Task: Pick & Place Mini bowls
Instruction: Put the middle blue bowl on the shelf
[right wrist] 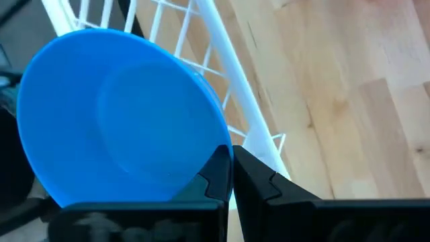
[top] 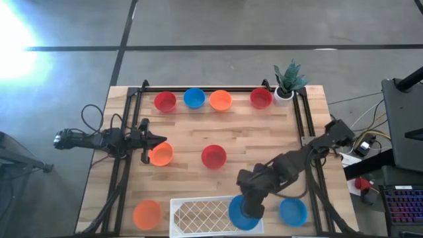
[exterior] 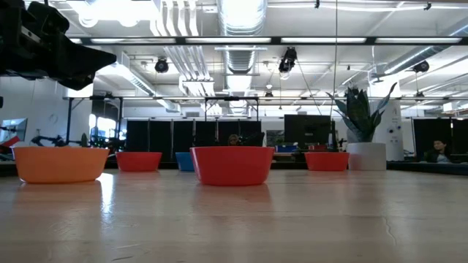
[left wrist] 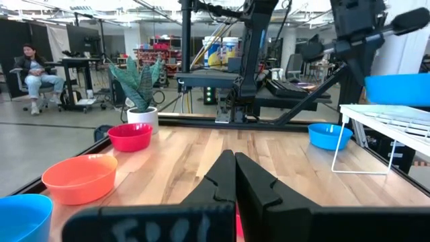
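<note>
My right gripper [right wrist: 232, 171] is shut on a blue mini bowl [right wrist: 114, 114] above the right end of the white lattice tray [top: 198, 215] at the near edge. A second blue bowl [top: 293, 211] sits on the table right of the tray, and an orange one [top: 147, 213] left of it. A red bowl [top: 213, 156] stands mid-table, with an orange bowl [top: 160, 154] to its left. My left gripper [left wrist: 235, 175] waits shut and level beside that orange bowl, touching nothing. A row of red, blue, orange and red bowls [top: 193, 98] lines the far edge. My right gripper pinches the blue bowl's rim [right wrist: 225, 142] between its two fingers, one finger [right wrist: 213, 176] on the inner side and one outside. The fingers slant down from above. The bowl [left wrist: 396, 87] sits open side up just over the tray; whether its bottom touches the tray I cannot tell.
A small white pot with a green plant [top: 287, 82] stands at the far right corner. Black frame rails [top: 304, 125] run along the table's left, right and far sides. The tray [left wrist: 386, 117] stands raised on thin wire legs. Bare wood lies between the bowls.
</note>
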